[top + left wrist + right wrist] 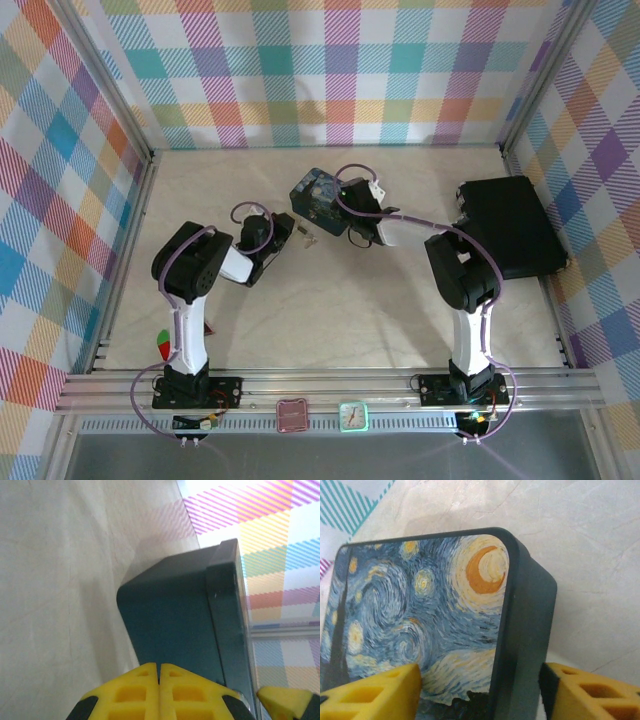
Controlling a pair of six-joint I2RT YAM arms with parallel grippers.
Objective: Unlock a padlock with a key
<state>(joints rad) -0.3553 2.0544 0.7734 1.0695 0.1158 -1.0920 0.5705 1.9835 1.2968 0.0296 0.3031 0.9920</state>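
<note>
A tiny metal piece [305, 237], the padlock or the key, lies on the table just in front of the blue starry-night tin [318, 198]; it is too small to tell which. My left gripper [284, 238] sits right beside it on the left. In the left wrist view that gripper [159, 676] is shut, its yellow fingers pressed together with nothing visible between them, facing the tin's dark side [180, 620]. My right gripper [480, 690] is open and straddles the tin's edge [520, 630], one finger over the painted lid [415, 605], the other beside the wall.
A black case [512, 226] lies at the right, behind the right arm. A red and green triangular piece [163, 345] sits by the left arm's base. A small clock [353, 416] and a pink square [292, 413] rest on the front rail. Checked walls enclose the table.
</note>
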